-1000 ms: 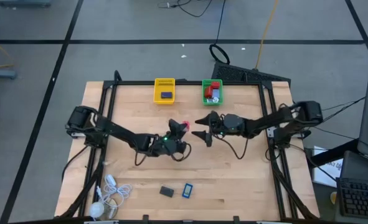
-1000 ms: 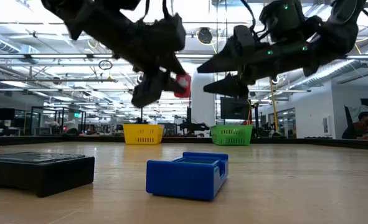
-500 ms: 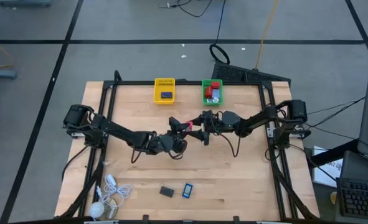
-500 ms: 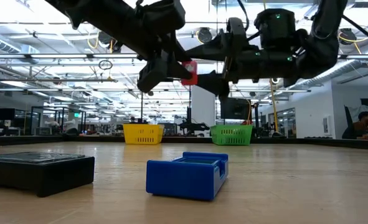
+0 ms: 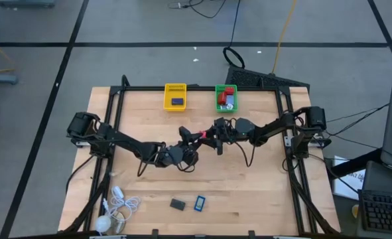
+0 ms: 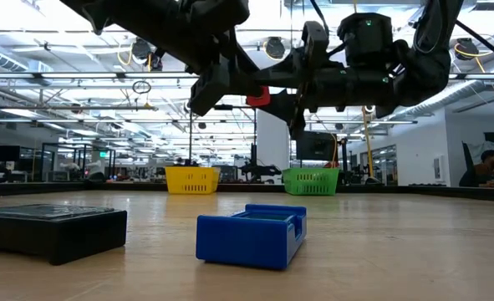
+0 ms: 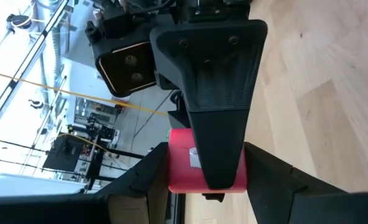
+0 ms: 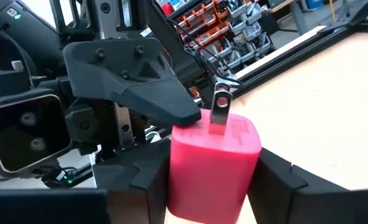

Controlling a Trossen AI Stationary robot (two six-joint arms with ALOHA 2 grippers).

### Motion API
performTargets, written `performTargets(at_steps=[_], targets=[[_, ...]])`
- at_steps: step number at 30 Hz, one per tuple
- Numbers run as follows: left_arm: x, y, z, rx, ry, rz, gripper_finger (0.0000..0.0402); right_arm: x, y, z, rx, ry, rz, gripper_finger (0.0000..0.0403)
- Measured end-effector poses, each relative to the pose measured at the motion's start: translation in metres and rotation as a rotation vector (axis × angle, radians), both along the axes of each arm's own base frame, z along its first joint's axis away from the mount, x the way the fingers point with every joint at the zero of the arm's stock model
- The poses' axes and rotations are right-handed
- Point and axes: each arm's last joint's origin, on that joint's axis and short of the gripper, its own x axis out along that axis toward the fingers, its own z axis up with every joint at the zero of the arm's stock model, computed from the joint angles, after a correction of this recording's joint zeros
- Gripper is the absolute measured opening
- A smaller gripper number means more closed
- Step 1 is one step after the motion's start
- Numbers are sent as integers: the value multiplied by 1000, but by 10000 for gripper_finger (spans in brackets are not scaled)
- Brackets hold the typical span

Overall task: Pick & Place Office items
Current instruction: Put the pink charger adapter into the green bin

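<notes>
A small red block (image 5: 197, 135) with a metal tab hangs in the air above the table's middle, and both grippers are shut on it. My left gripper (image 5: 191, 137) reaches it from the table's left, my right gripper (image 5: 207, 137) from the right. The low view shows the block (image 6: 259, 96) between the two sets of dark fingers, well above the wood. A black piece (image 5: 177, 204) and a blue piece (image 5: 199, 203) lie flat near the front edge. My left gripper pinches the red block's two opposite sides (image 7: 176, 174) between its two fingers, coming in roughly level from the table's left. The block is lifted clear of the table. My right gripper's finger covers much of the face toward the camera. My right gripper pinches the red block's other pair of sides (image 8: 184, 168) between its two fingers, coming level from the table's right. The block's metal tab (image 8: 221, 107) points away from it. One left finger (image 8: 140, 81) lies along the block's far end.
A yellow basket (image 5: 176, 88) with one dark piece and a green basket (image 5: 217, 99) with red and other pieces stand at the far edge. A white coiled cable with a ball (image 5: 116, 209) lies at the near left corner.
My right gripper has moved toward the table's left, up to the red block in my left gripper, and its fingers have shut on it. The block has risen slightly and stays in the air.
</notes>
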Motion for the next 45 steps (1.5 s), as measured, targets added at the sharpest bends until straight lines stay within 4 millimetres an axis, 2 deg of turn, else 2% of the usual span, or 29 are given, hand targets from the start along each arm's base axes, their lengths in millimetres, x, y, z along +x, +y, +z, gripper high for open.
performTargets(at_steps=[10, 12, 15, 18, 21, 24, 27, 31, 35, 40, 45], targets=[[-2, -10, 0, -66, -42, 1, 169, 0, 1, 0, 28, 4, 11, 155], [-3, -15, 0, -131, -87, -2, 200, 0, 0, 0, 6, 2, 15, 155], [-6, -26, 1, -225, -152, -4, 270, -1, -3, 1, -11, -3, 17, 154], [-9, -38, 0, -251, -146, -40, 324, -1, -8, 0, 5, 7, -1, 154], [-18, -49, 4, -257, -114, -79, 356, -2, -13, 0, 24, 9, -21, 154], [-30, -50, 17, -367, -94, -121, 368, -2, -17, -1, 38, 21, -25, 154], [-44, -42, 32, -521, -38, -174, 367, -4, -19, 3, 15, 27, -16, 154], [-66, -20, 55, -703, 58, -270, 361, -8, -18, 14, -50, 27, -9, 154], [-91, 4, 62, -795, 39, -379, 358, -17, -17, 31, -126, 50, -34, 154], [-131, 33, 44, -798, -115, -378, 365, -37, -18, 50, -224, 183, -176, 154], [-170, 53, 16, -846, -334, -356, 371, -61, -21, 61, -360, 360, -419, 154]])
